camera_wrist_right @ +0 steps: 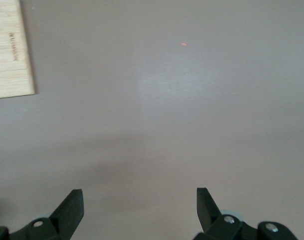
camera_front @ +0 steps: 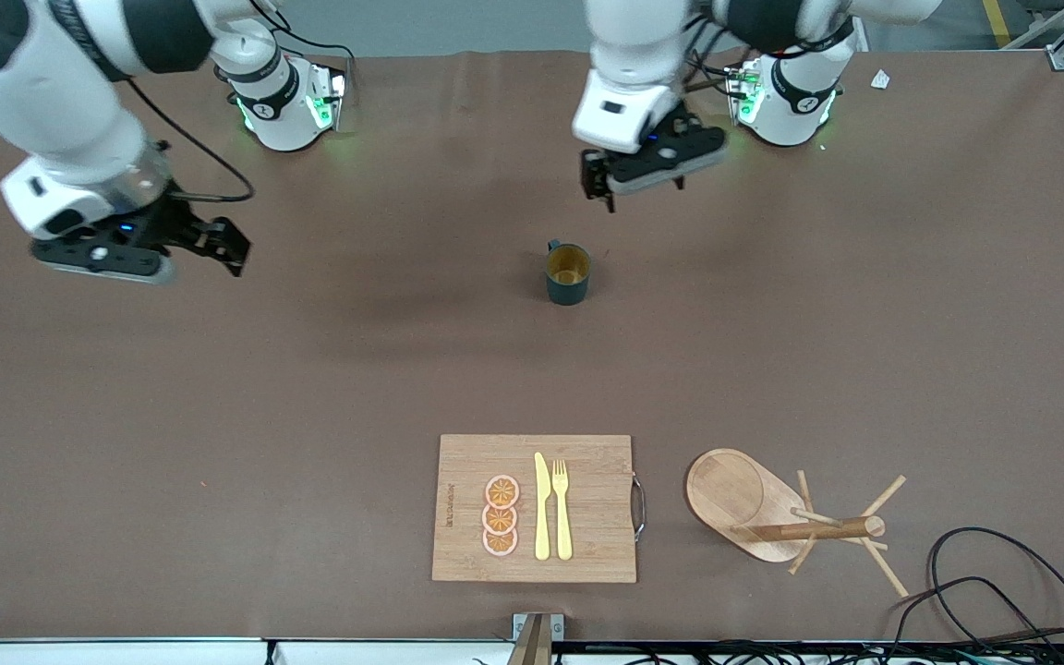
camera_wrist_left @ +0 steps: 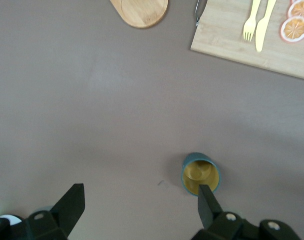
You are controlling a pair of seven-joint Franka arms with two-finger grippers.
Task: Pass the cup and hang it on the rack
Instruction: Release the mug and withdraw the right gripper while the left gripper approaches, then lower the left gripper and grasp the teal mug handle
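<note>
Brown table [camera_front: 310,388], cup [camera_front: 568,274] upright (nothing touching it), left hand [camera_wrist_left: 139,207] wide above it, right hand [camera_wrist_right: 139,207] wide, empty.

Cup [camera_front: 568,274] well apart from rack [camera_front: 772,513]

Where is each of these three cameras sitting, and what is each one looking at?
Front view: high across the table, facing both arms; shows left gripper, right gripper, cup, cutting board, rack.
Left wrist view: on the left arm's wrist, looking down at the cup; its own open fingers show.
Right wrist view: on the right arm's wrist, looking down at bare table; its own open fingers show.
Shared: all three see the cutting board.
</note>
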